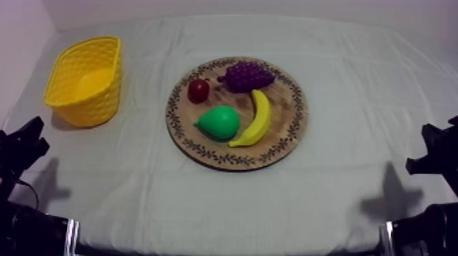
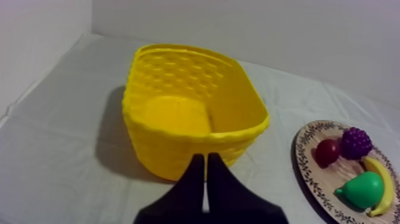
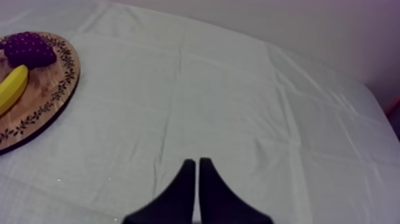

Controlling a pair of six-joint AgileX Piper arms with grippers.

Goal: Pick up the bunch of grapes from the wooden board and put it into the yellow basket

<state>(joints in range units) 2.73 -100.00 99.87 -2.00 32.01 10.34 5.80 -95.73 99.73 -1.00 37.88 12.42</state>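
A purple bunch of grapes (image 1: 246, 75) lies at the far side of the round wooden board (image 1: 289, 129), beside a small red fruit (image 1: 198, 90). The yellow basket (image 1: 87, 80) stands empty at the table's far left. My left gripper (image 1: 24, 139) hovers at the left edge; in the left wrist view its fingers (image 2: 205, 164) lie together as a narrow wedge in front of the basket (image 2: 190, 113), with the grapes (image 2: 355, 142) off to the side. My right gripper (image 1: 436, 146) hovers at the right edge, its fingers (image 3: 194, 168) shut on nothing over bare cloth, far from the grapes (image 3: 28, 49).
A green pear (image 1: 219, 122) and a banana (image 1: 255, 119) lie on the board's near half. Bare cloth stretches between basket and board and across the whole right side. A pale wall rises behind the table.
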